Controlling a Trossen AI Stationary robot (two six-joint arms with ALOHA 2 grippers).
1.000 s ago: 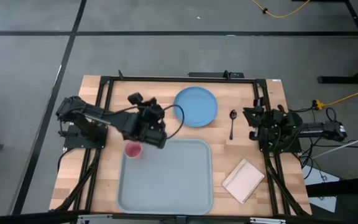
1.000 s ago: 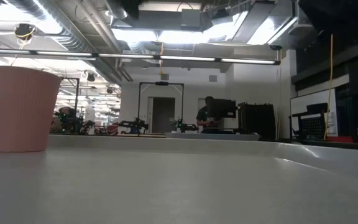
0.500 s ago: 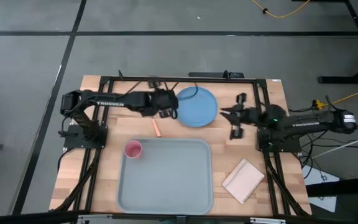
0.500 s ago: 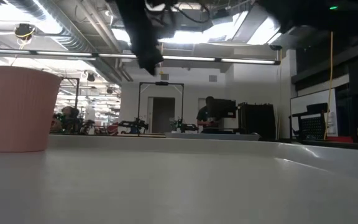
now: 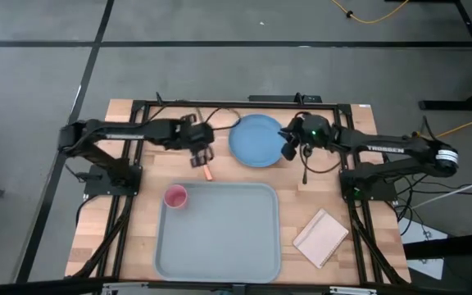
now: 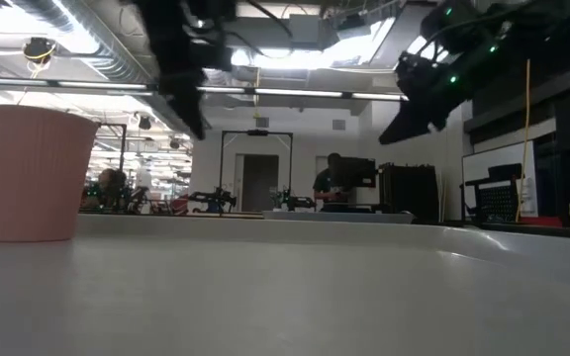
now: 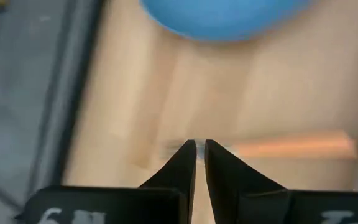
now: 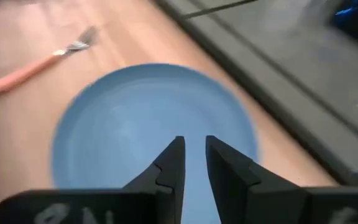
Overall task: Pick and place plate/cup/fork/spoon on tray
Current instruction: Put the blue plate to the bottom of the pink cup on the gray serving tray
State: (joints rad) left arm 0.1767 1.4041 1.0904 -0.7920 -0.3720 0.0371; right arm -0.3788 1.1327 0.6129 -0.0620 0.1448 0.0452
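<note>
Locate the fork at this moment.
In the high view the fork lies on the bare table left of the plate, just beyond the tray's far rim, with the left pincer right over it.

Pink cup (image 5: 175,197) upright in grey tray's (image 5: 220,246) corner; blue plate (image 5: 256,140) beyond.

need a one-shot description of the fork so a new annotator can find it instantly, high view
Start at the tray in the table's near half, with the cup in its far-left corner. Just beyond that far rim, on bare wood left of the plate, lies the fork, below the left end effector. Its orange handle sets it apart from the dark spoon on the plate's right.
</note>
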